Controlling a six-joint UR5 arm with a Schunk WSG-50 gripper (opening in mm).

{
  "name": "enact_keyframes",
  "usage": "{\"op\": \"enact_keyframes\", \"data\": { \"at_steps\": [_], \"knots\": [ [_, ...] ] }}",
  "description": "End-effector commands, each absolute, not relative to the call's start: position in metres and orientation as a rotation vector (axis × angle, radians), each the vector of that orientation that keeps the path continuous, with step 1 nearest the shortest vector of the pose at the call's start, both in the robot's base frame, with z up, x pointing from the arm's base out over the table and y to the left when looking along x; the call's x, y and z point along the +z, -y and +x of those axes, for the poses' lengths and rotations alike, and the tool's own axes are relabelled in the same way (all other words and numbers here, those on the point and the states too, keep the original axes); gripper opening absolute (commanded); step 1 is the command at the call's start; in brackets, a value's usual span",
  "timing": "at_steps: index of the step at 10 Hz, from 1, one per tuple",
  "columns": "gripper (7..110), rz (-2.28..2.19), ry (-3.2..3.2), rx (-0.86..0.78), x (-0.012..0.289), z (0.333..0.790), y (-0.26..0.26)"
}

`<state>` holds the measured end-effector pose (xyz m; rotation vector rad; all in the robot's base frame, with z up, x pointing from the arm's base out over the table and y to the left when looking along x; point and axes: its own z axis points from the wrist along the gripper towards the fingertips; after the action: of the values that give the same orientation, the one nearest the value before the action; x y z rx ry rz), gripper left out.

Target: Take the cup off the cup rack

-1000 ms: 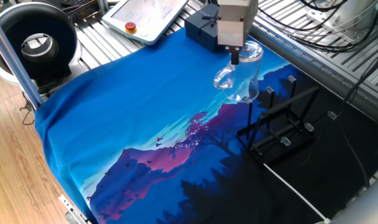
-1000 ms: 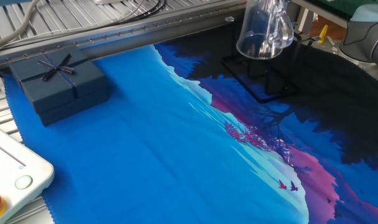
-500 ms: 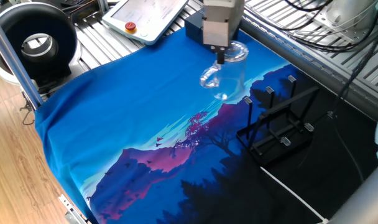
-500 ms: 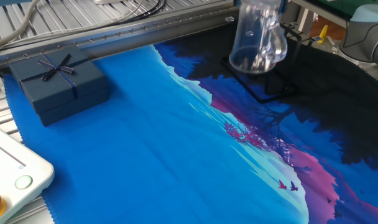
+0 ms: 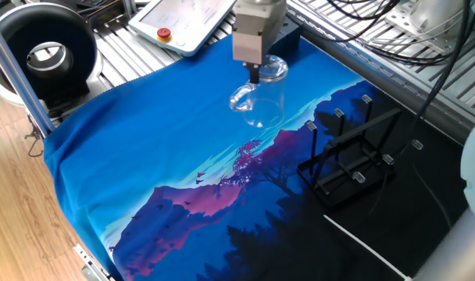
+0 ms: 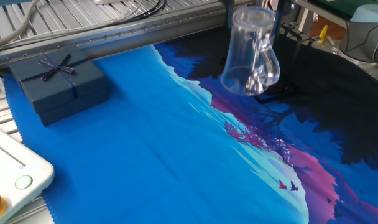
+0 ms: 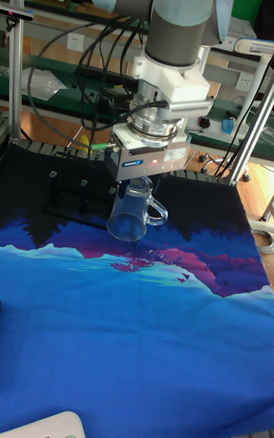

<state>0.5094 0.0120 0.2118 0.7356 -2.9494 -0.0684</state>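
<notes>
While the gripper [image 5: 254, 76] holds the upside-down cup [image 5: 262, 95] around its base end, the cup hangs in the air, clear of the cup rack [image 5: 351, 160] and off to the side of it, above the blue part of the printed cloth [image 5: 159, 133]. In the tall fixed view the cup is tilted, with its rim lower than the base and its loop handle pointing away from the rack.

The cup appears already free of the pegs, so in my judgement the step in hand is to bring it to a place on the cloth well apart from the rack and to set it down. To do this well, the arm should move slowly, because the hold is on the smooth glass body and the cup can swing or slip. It should descend until the rim touches the cloth, and only then the fingers should spread. The dark blue box [image 6: 57, 85], farther from the rack, should be avoided.
</notes>
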Motion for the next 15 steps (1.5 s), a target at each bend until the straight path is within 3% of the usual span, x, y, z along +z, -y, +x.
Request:
{"op": "enact_keyframes", "data": {
  "at_steps": [1,15],
  "knots": [
    [66,0.701,2.985,-0.065,0.194,0.513,-0.033],
    [66,0.557,3.028,0.061,0.146,0.471,-0.078]
  ]
}}
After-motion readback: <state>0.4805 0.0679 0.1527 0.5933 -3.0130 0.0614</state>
